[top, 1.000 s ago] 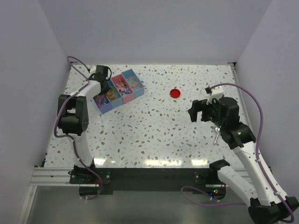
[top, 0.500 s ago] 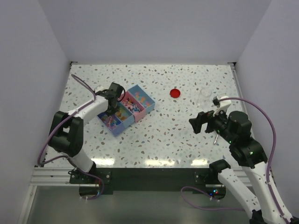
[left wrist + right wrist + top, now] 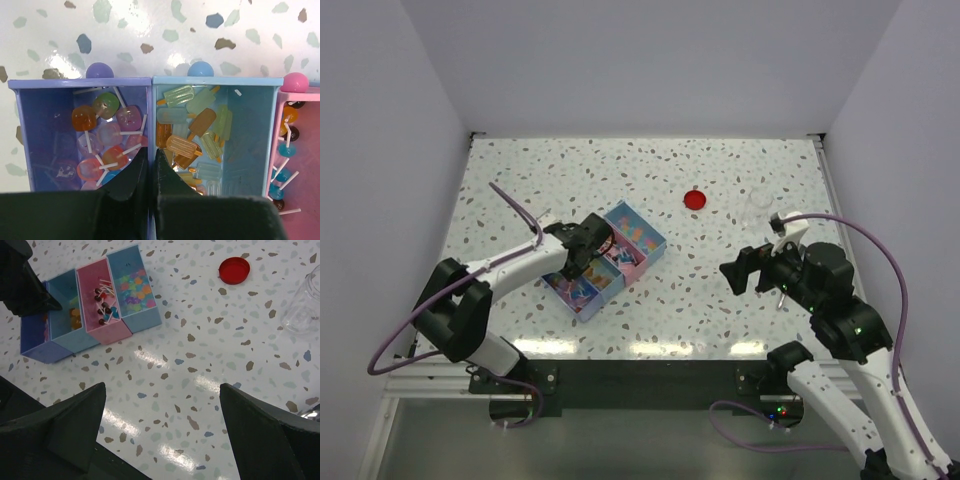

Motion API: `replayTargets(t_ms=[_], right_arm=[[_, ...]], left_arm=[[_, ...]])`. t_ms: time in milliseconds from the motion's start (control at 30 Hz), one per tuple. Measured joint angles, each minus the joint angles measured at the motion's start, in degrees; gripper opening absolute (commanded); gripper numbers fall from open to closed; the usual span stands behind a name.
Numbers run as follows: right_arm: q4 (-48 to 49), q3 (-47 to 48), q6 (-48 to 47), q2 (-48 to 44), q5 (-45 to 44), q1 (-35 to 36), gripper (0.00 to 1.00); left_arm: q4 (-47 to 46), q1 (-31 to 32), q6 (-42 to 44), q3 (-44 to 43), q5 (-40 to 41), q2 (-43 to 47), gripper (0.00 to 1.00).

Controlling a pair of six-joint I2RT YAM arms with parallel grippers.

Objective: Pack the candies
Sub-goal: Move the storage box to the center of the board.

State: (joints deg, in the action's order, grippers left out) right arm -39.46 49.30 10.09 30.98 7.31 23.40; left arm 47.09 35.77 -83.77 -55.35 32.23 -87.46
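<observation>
The candies fill a four-compartment tray [image 3: 642, 262] left of the table's centre. In the left wrist view, round lollipop candies [image 3: 102, 135] lie in the purple compartment and popsicle-shaped candies [image 3: 192, 135] in the light blue one. My left gripper [image 3: 150, 150] is shut on the thin wall between those two compartments, and it shows over the tray's left end [image 3: 582, 256] from above. Mixed-colour candies [image 3: 134, 287] lie in the far blue compartment. My right gripper [image 3: 162, 387] hangs open above bare table, well to the right of the tray [image 3: 107, 332], holding nothing.
A round red lid [image 3: 696, 200] lies on the table behind the centre. A clear jar [image 3: 757, 207] stands to its right, just behind my right gripper [image 3: 740, 270]. Lid [image 3: 234, 270] and jar [image 3: 305, 305] also show in the right wrist view. White walls close in three sides.
The left gripper has dragged the tray from the back left toward the table's centre and the near edge, turning it. The right arm drew back a little.
</observation>
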Motion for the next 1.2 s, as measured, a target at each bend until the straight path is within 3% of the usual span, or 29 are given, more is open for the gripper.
replayTargets(t_ms=[233,533,767,900,1067,1200], right_arm=[[0.0,-0.2,1.1,0.0,0.3,0.7,0.99],[0.1,-1.1,2.4,0.1,1.1,0.7,0.99],[1.2,-1.0,3.9,2.3,1.0,0.7,0.99],[0.6,1.6,5.0,8.8,-1.2,0.7,0.99],[-1.6,14.5,5.3,24.2,-6.9,0.7,0.99],[-3.7,26.2,5.0,36.8,-13.0,0.1,0.99]], left_arm=[[3.2,5.5,-5.9,1.0,0.7,1.0,0.03],[4.2,10.9,-11.7,3.5,-2.3,3.4,0.26],[4.3,12.3,-10.2,3.0,-4.1,6.2,0.45],[3.9,12.3,-2.9,1.4,-3.2,10.7,0.50],[-0.9,11.3,15.2,-4.6,-0.3,14.6,0.55],[-9.2,4.0,32.2,-7.1,-3.9,16.9,0.60]])
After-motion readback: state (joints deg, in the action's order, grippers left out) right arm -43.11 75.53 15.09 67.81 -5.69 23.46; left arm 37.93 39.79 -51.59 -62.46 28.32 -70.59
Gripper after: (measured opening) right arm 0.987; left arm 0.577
